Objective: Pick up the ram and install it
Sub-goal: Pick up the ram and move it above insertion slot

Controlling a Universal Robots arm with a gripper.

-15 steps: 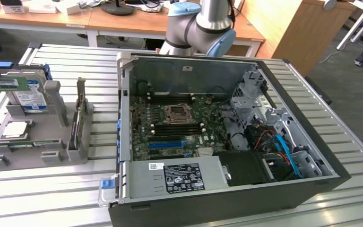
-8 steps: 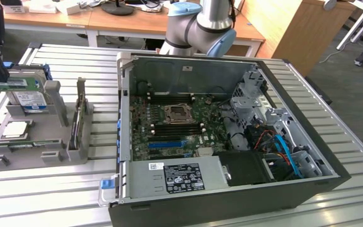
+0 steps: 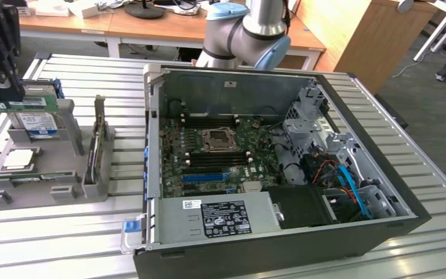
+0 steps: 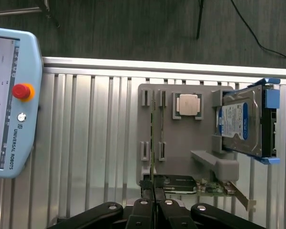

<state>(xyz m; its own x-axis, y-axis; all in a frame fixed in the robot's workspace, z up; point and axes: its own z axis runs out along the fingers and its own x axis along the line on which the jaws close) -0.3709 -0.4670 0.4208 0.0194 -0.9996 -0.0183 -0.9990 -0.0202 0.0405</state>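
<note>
Above the grey tray (image 3: 91, 192), near the table's (image 3: 68, 244) edge at the exterior view's left, the ram (image 3: 18, 104) hangs clear, clamped edge-on by the closed claw (image 4: 153, 207). A hard drive (image 3: 39, 125) and a processor chip (image 3: 20, 158) sit in the tray below. The open computer case (image 3: 231, 87) stands beside. Likely hazards: the thin board twisting or slipping in so narrow a grip, or clipping the case wall.

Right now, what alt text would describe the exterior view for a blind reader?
A black pincer holds the green ram over a gray parts tray at the exterior view's left. An open computer case, motherboard exposed, lies beside the tray.
</note>
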